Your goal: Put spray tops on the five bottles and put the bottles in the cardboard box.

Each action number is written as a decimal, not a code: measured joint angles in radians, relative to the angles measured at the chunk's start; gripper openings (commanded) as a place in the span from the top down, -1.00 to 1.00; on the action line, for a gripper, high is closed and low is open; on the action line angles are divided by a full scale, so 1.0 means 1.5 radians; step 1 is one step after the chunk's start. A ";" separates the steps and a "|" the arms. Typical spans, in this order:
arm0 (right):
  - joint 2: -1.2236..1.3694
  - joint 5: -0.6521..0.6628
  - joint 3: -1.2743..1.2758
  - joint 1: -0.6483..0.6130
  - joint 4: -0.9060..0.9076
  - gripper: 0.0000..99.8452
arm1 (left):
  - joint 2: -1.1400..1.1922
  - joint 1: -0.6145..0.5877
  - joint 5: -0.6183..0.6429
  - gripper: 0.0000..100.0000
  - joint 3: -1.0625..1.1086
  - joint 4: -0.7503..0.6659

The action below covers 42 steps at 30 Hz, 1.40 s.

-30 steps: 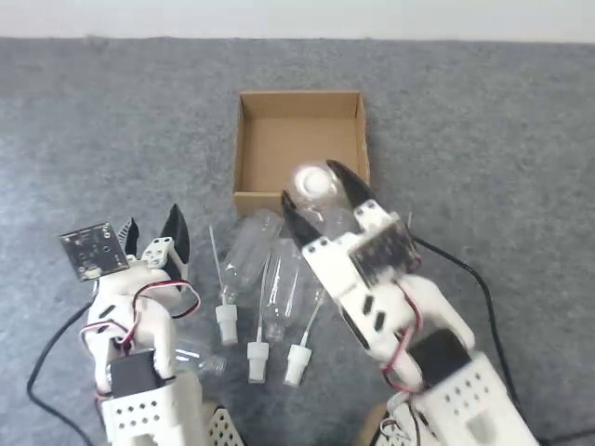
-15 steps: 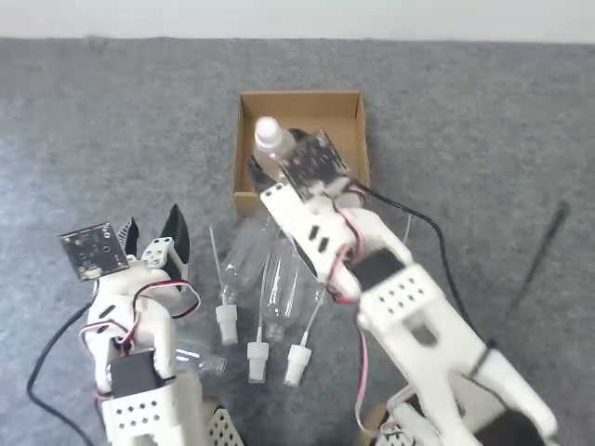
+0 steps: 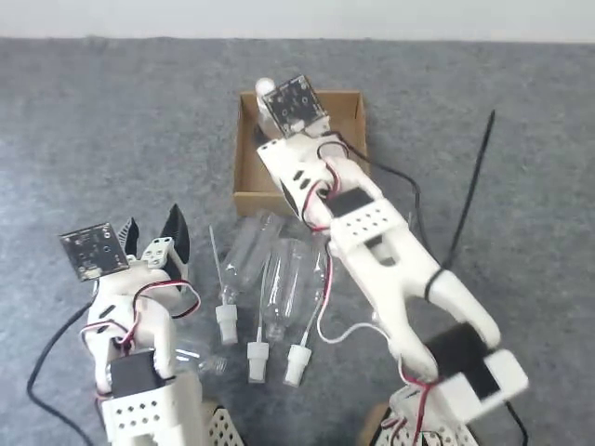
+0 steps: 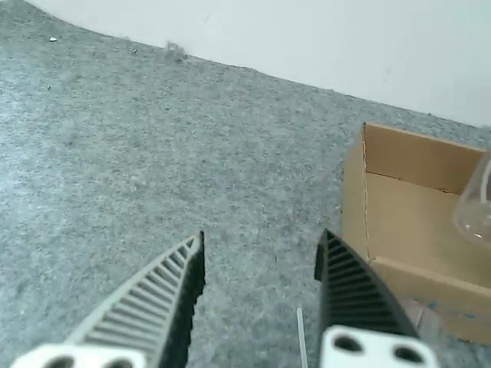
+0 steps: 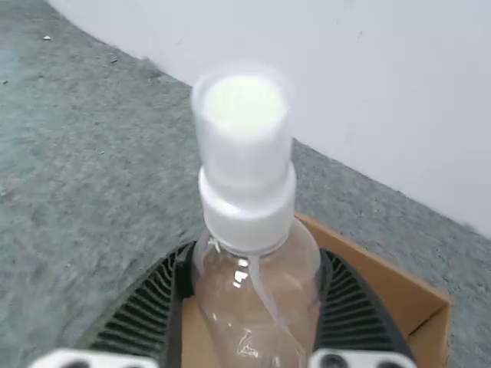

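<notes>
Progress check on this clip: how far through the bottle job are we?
Done: one bottle wears a spray top. In hand: the right claw holds that bottle over the cardboard box, not yet released. Left: three loose spray tops and the uncapped bottles lying on the carpet before the box. The left claw is open, holding nothing.

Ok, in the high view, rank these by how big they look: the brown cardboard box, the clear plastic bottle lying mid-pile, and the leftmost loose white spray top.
1. brown cardboard box, largest.
2. clear plastic bottle.
3. white spray top: with its tube about as long as the bottle, but far thinner.
</notes>
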 measured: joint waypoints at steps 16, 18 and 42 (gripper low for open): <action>0.230 -0.149 -0.231 0.025 0.000 0.79 | 0.000 0.000 0.000 0.55 0.000 0.000; 0.265 -0.149 -0.264 0.024 0.000 0.79 | 0.000 0.000 0.000 0.55 0.000 0.000; 0.644 -0.152 -0.589 0.021 -0.170 0.80 | 0.000 0.000 -0.001 0.55 0.000 0.000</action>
